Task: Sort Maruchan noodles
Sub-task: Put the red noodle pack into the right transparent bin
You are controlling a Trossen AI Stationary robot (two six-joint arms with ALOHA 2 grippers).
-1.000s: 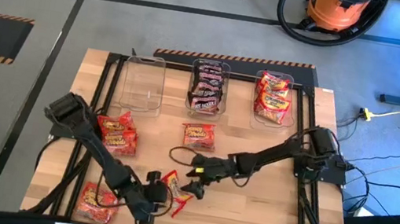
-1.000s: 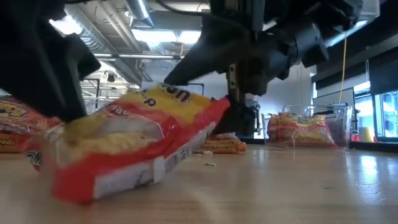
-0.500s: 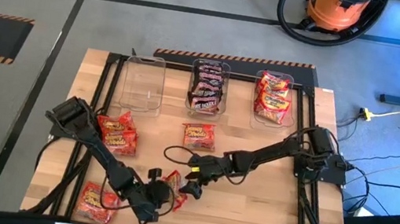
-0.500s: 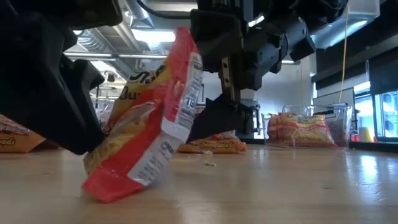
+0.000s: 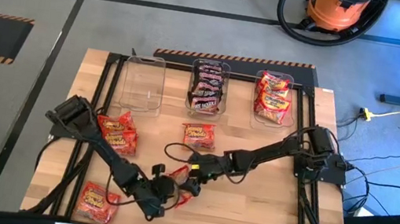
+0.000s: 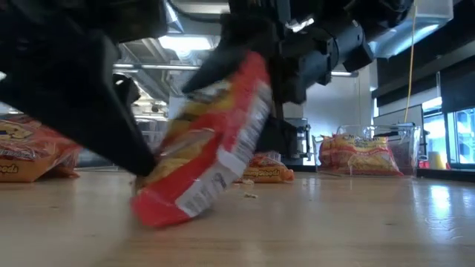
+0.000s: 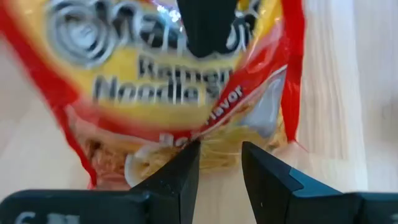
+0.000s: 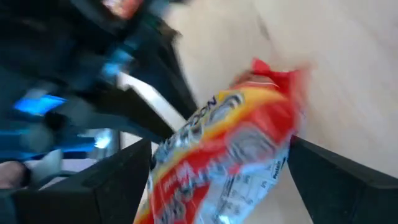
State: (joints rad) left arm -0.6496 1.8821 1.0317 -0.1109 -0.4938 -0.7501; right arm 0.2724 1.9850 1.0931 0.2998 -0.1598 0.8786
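1. High view: left gripper point(image 5: 170, 191) and right gripper point(image 5: 192, 176) meet over the near-centre of the table point(image 5: 265, 209), both at one red-and-yellow noodle packet point(image 5: 180, 189) lying between them. Other packets sit apart from the grippers: one point(image 5: 199, 135) beyond the right gripper, a pair point(image 5: 117, 133) beside the left arm, one point(image 5: 97, 201) at the near edge. Three clear bins stand at the far edge: the empty bin point(image 5: 144, 84), the middle bin point(image 5: 208, 86) holding dark packets, the right bin point(image 5: 274, 98) holding red-yellow ones

2. Low view: the packet point(image 6: 208, 156) stands tilted on its lower edge on the wood, upper end up among dark gripper parts. Red border, yellow centre, white printed panel along one side, crinkly film

3. Left wrist view: the left gripper's fingers point(image 7: 183, 177) are partly apart, a narrow gap between them, tips at the packet's point(image 7: 180, 93) edge; whether they pinch it, cannot tell. The face shows the yellow field, "Ramen Noodle" lettering and a noodle picture

4. Right wrist view: the right gripper's fingers point(image 8: 329, 180) are spread wide, the packet point(image 8: 230, 155) between them; no firm grip visible
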